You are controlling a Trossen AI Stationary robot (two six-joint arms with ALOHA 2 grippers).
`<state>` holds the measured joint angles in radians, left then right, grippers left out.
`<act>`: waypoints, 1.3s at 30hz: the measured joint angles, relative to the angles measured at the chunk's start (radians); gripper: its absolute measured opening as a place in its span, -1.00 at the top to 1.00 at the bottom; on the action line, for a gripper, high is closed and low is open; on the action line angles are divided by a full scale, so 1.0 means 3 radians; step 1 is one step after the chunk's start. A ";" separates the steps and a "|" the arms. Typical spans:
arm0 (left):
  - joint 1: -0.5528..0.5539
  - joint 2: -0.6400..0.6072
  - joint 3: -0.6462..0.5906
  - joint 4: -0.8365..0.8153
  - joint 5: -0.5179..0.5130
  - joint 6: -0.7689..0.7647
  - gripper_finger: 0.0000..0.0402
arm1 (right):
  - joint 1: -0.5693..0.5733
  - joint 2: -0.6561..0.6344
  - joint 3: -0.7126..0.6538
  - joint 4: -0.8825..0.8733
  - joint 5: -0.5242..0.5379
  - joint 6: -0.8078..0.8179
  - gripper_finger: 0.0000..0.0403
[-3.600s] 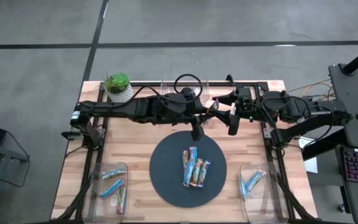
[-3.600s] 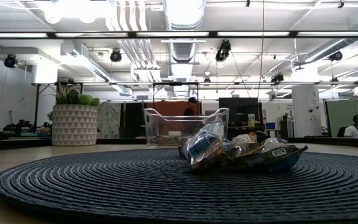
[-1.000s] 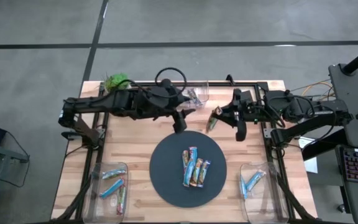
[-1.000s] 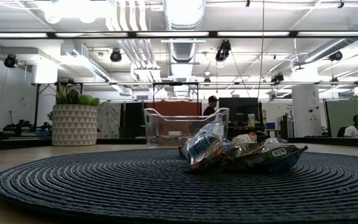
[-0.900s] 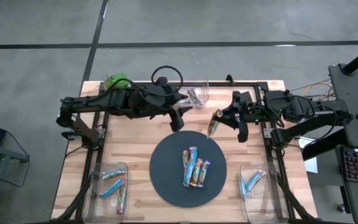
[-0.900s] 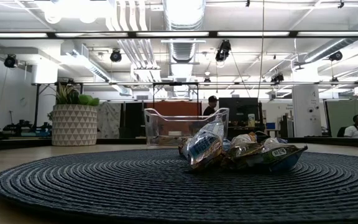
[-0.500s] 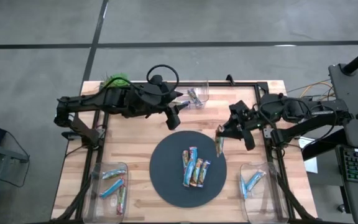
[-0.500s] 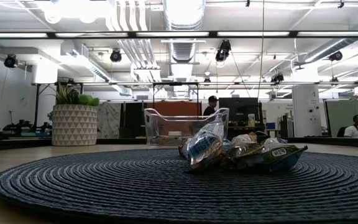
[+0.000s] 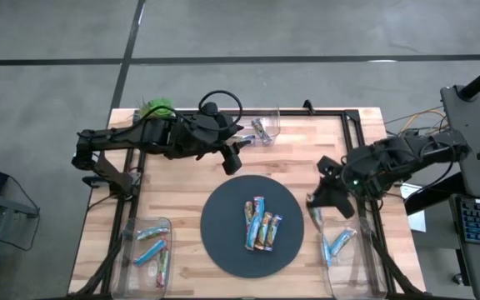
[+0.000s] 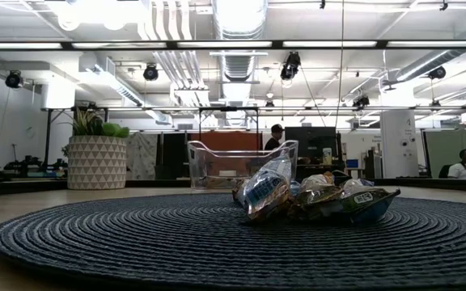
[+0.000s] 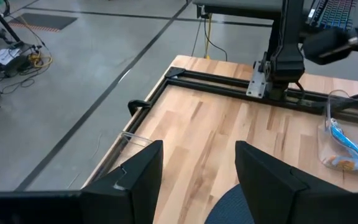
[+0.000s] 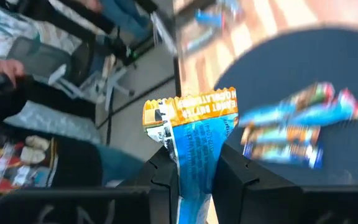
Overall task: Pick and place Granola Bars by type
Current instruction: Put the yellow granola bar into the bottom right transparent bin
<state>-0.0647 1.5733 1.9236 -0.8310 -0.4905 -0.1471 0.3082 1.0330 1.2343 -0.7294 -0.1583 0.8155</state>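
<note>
Several granola bars (image 9: 260, 223) lie side by side in the middle of the dark round mat (image 9: 223, 242); the low view shows them as a small heap (image 10: 314, 198). My right gripper (image 9: 315, 206) hangs above the table between the mat and the near right bin (image 9: 358, 254), shut on a blue bar with an orange end (image 12: 194, 124). My left gripper (image 9: 233, 163) stands open above the mat's far edge, with nothing between its fingers (image 11: 194, 177). My right gripper pinches the blue bar between its two fingers at the wrapper's blue middle (image 12: 194, 158). The orange crimped end (image 12: 191, 106) sticks out past the fingertips. The bar is lifted clear of the table.
A clear bin at the far edge (image 9: 261, 127) holds two bars. The near left bin (image 9: 148, 248) holds a few bars, and the near right bin holds blue ones (image 9: 338, 242). A potted plant (image 9: 155, 108) stands at the far left. Black frame rails run along the table's edges.
My right gripper has carried the blue bar from beyond the mat's far edge toward the near right bin, going toward the near and right edges and a little down. Its wrist has rolled and tipped on the way. It stays shut on the bar.
</note>
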 joint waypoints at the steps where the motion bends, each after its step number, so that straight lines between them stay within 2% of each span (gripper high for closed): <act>1: 0.0000 -0.0003 0.0000 0.0000 -0.0001 0.0000 0.09 | 0.0055 -0.0002 0.0000 -0.0062 0.0000 0.0081 0.71; 10: 0.0000 -0.0012 0.0000 0.0001 -0.0004 -0.0031 0.09 | 0.0452 -0.0004 -0.0014 -0.0623 0.0180 0.0677 0.71; 19: 0.0000 -0.0011 0.0000 0.0000 -0.0004 -0.0051 0.09 | 0.0759 0.0008 -0.0026 -0.0882 0.0235 0.1181 0.71; 28: 0.0000 -0.0011 0.0000 0.0000 -0.0002 -0.0062 0.09 | 0.1152 0.0013 -0.0096 -0.0899 0.0619 0.1708 0.71; 39: 0.0000 -0.0011 0.0000 -0.0001 -0.0001 -0.0085 0.09 | 0.1710 0.0017 -0.0504 -0.0873 0.0746 0.2745 0.71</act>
<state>-0.0647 1.5699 1.9236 -0.8314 -0.4908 -0.1726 0.8211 1.0381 1.0831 -0.9913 0.0653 1.6388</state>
